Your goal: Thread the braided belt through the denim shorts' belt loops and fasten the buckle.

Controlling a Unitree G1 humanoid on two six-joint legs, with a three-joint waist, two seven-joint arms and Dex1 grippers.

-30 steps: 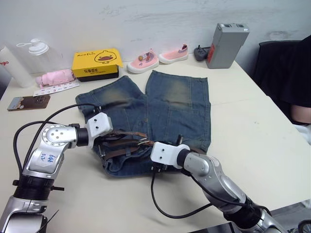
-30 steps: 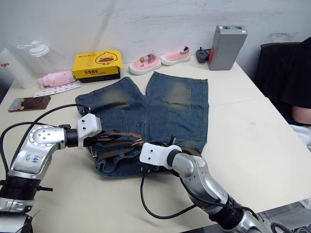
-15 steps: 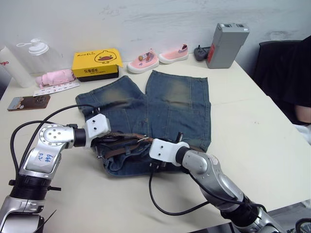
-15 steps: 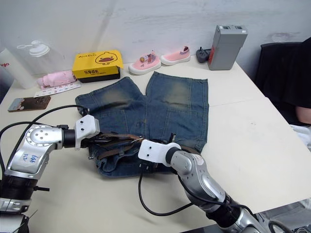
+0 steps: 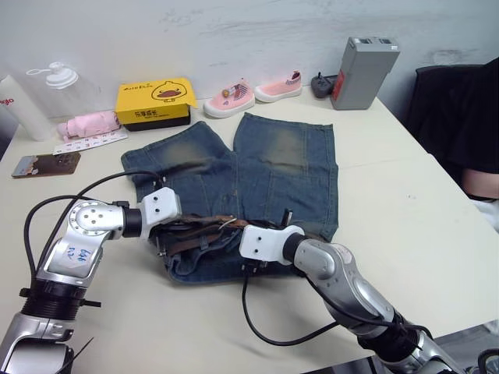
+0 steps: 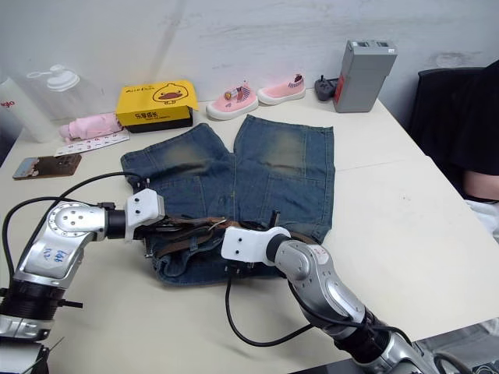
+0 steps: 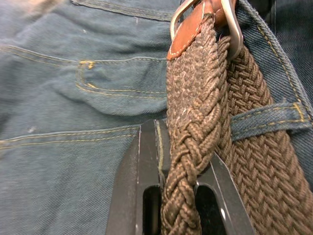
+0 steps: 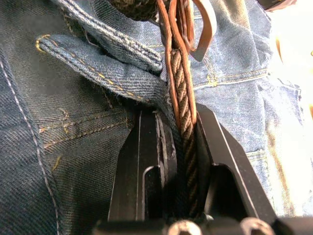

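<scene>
The denim shorts point(image 5: 265, 167) lie flat on the table, legs pointing away and waistband nearest me. Along the waistband runs the braided belt point(image 5: 199, 226), passing under a belt loop point(image 7: 266, 119). At the waistband's left end my left gripper point(image 5: 181, 228) is shut on the brown woven strap point(image 7: 188, 142), which lies between its fingers point(image 7: 142, 166). The silver buckle point(image 7: 234, 27) and tan leather tip point(image 7: 188, 34) sit just beyond. Mid-waistband, my right gripper point(image 5: 238, 231) is shut on the belt point(image 8: 182, 147) beside the buckle point(image 8: 208, 29) and a fold of denim point(image 8: 98, 63).
At the far edge stand a yellow box point(image 5: 154, 101), two pink shoes point(image 5: 228, 100), a grey box point(image 5: 362, 72) and a clear bottle point(image 5: 58, 86). A dark card point(image 5: 45, 164) lies left. A person in black point(image 5: 468, 125) sits at the right.
Both grippers keep their hold on the belt and have shifted only slightly along the waistband.
</scene>
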